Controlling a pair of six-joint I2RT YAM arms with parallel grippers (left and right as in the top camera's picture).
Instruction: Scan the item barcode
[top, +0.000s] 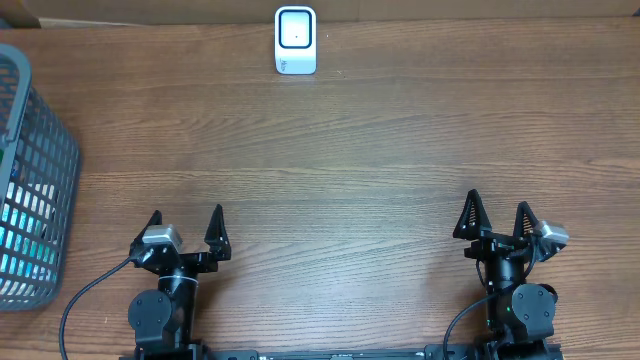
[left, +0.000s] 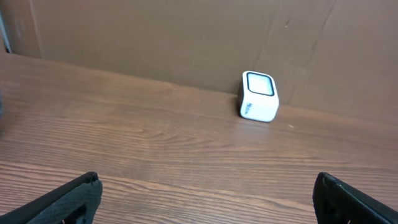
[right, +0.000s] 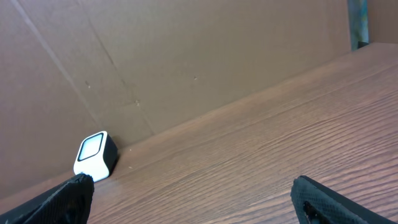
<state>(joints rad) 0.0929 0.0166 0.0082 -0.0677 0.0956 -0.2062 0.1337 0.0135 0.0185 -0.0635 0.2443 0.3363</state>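
A white barcode scanner (top: 296, 40) with a dark window stands at the table's far edge, also seen in the left wrist view (left: 258, 96) and the right wrist view (right: 95, 155). Teal and white contents (top: 15, 225) show through the mesh of a grey basket (top: 45, 170) at the left; no barcode is visible. My left gripper (top: 187, 212) (left: 206, 177) rests open at the near left, nothing between its fingers. At the near right my right gripper (top: 497, 200) (right: 191, 179) is open and empty too. Both point toward the scanner from far off.
A brown cardboard wall (left: 155, 31) rises behind the table's far edge, right behind the scanner. The wooden tabletop (top: 340, 170) stretches between the grippers and the scanner. The basket sits against the left edge, partly cut off.
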